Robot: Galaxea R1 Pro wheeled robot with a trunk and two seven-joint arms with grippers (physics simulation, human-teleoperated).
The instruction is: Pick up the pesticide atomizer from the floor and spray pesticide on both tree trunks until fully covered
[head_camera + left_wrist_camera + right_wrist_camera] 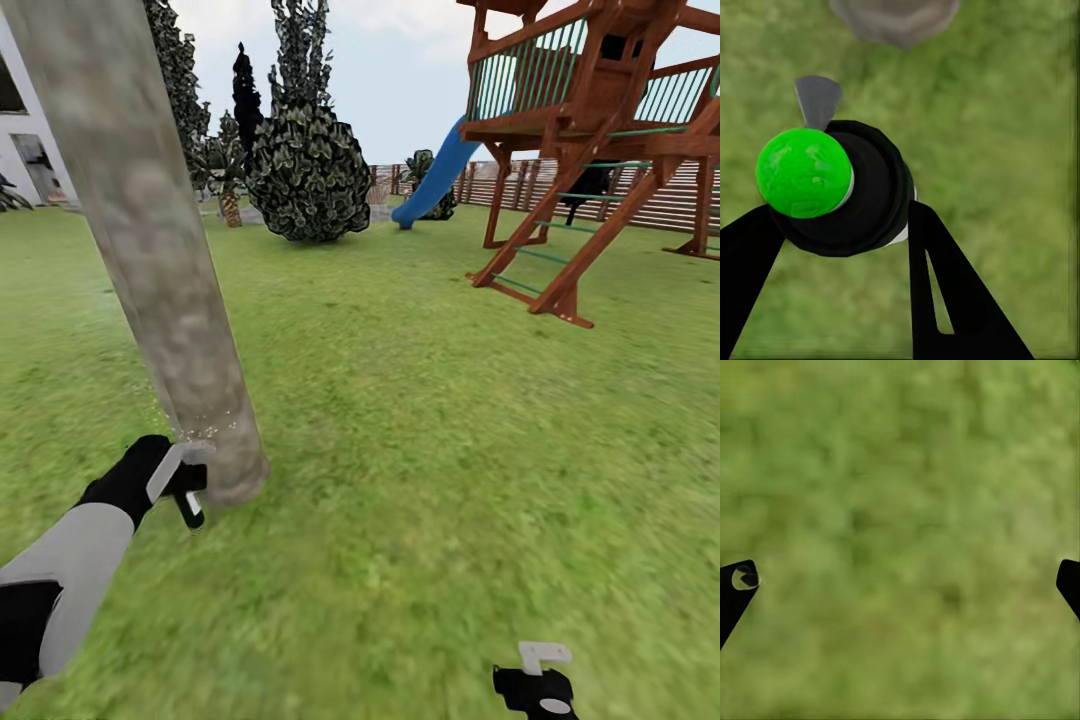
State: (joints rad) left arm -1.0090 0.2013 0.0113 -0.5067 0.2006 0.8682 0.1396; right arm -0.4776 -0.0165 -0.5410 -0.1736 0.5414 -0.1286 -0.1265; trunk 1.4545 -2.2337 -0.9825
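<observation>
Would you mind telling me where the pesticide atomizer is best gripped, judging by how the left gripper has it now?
Around its round dark body, from the two opposite sides, as the left gripper holds the pesticide atomizer now. The body is a wide cylinder that the two fingers can flank, leaving the top end free beside the tree trunk.

Even, bright daylight is rendered throughout, under a pale overcast sky (400, 70); no distinct light direction can be told. Hardly any cast shadow is seen on the mottled green lawn (420, 440), even at the foot of the thick grey-brown blotchy tree trunk (160, 270). No glare is seen. Grass texture is smeared in both wrist views. Wide-angle distortion is shown: the trunk leans strongly.
</observation>
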